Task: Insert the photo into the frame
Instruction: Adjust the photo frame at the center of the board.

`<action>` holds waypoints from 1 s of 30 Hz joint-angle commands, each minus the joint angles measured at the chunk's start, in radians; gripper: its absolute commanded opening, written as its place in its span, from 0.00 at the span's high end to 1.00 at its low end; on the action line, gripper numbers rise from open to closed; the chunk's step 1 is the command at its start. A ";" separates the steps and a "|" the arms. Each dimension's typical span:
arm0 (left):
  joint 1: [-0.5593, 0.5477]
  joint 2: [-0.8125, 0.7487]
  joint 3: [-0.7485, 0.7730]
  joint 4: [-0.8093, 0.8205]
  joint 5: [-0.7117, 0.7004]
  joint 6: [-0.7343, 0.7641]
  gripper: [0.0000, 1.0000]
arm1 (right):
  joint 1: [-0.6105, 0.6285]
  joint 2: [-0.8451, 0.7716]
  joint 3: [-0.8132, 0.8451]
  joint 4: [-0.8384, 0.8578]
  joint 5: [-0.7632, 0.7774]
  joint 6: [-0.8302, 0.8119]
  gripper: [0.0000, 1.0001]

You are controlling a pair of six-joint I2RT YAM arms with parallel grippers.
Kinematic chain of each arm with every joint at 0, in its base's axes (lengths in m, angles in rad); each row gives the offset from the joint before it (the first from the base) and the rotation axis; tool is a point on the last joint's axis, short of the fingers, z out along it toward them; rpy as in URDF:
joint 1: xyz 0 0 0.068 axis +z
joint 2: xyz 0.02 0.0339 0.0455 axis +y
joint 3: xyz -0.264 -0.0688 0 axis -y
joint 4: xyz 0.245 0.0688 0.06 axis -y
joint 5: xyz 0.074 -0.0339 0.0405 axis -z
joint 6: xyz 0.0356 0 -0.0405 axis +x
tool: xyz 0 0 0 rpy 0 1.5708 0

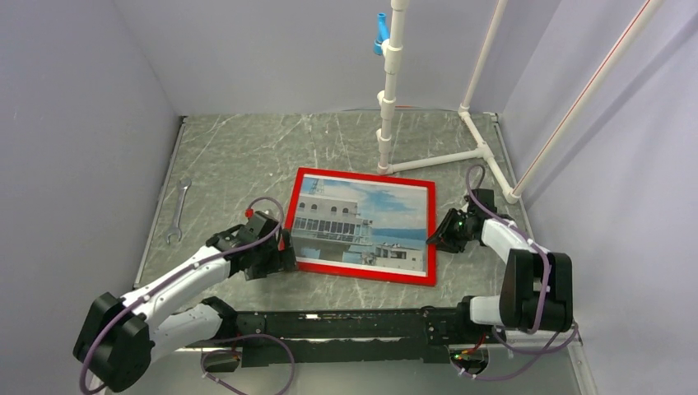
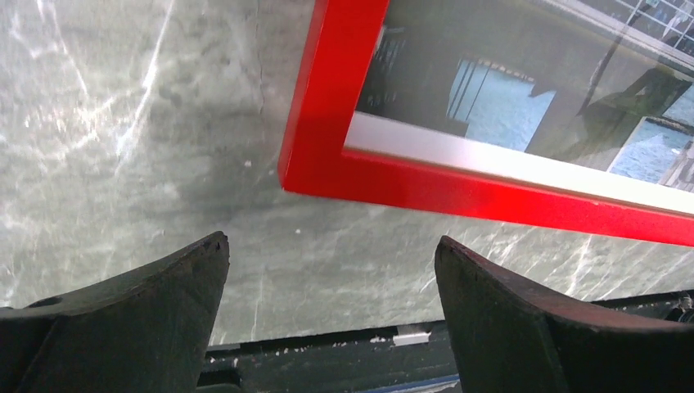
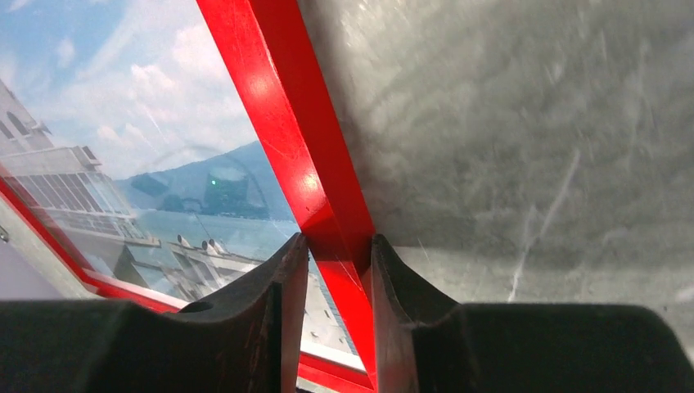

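Note:
The frame (image 1: 362,275) lies flat in the middle of the table, glossy red face up. The photo (image 1: 362,222) of a white building under blue sky shows inside it, behind the pane. My right gripper (image 1: 435,237) is at the frame's right edge. In the right wrist view its two fingers straddle the red rail (image 3: 295,139) and are shut on it (image 3: 335,246), with the photo (image 3: 147,147) to the left. My left gripper (image 1: 284,251) sits by the frame's near-left corner (image 2: 458,192), open wide (image 2: 331,246), with only bare table between its fingers.
A silver wrench (image 1: 176,212) lies near the table's left edge. A white pipe stand (image 1: 387,107) with a blue clip (image 1: 380,33) rises behind the frame, its feet spreading to the right. A black rail (image 1: 346,325) runs along the near edge. Walls enclose three sides.

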 commanded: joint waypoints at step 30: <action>0.037 0.001 -0.042 0.152 0.058 0.092 0.13 | 0.181 0.242 0.270 0.033 0.081 -0.118 0.70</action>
